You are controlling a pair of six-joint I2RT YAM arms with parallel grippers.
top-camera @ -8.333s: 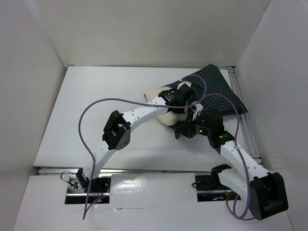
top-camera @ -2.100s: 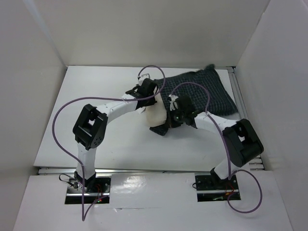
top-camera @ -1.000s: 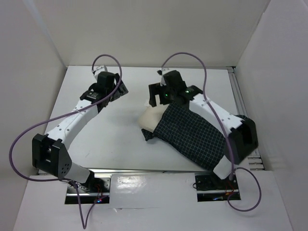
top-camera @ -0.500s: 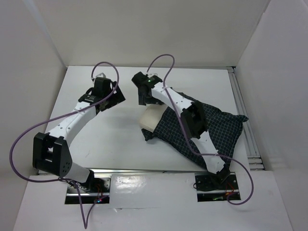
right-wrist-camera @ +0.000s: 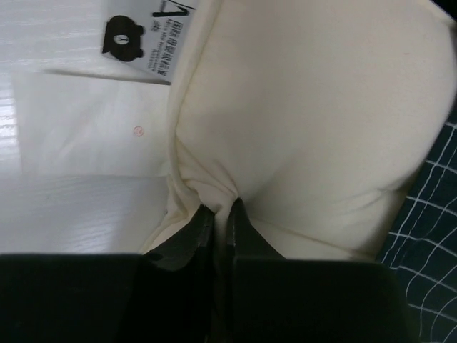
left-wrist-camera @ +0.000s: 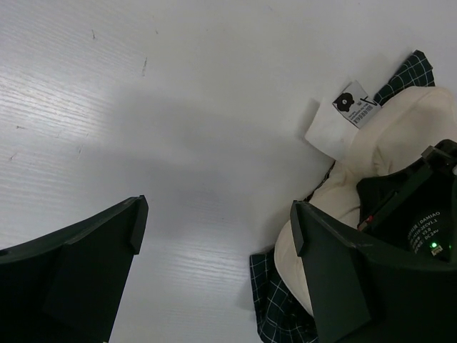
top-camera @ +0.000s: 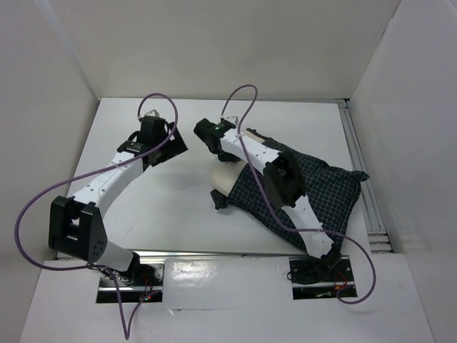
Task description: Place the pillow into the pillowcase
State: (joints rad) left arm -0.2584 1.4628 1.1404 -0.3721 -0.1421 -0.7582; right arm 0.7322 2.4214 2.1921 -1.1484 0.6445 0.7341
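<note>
Pillow (right-wrist-camera: 307, 128) pokes from the pillowcase (top-camera: 314, 193), a fold of it clamped in the right tool (right-wrist-camera: 220, 211). Left tool (left-wrist-camera: 218, 218) hangs near it, jaws apart.

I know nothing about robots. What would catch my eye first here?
A dark checked pillowcase sprawls across the right half of the table, with a cream pillow poking out of its left end. The right gripper is shut on a pinch of the pillow's fabric, while the left gripper hangs open above the table just left of it.
</note>
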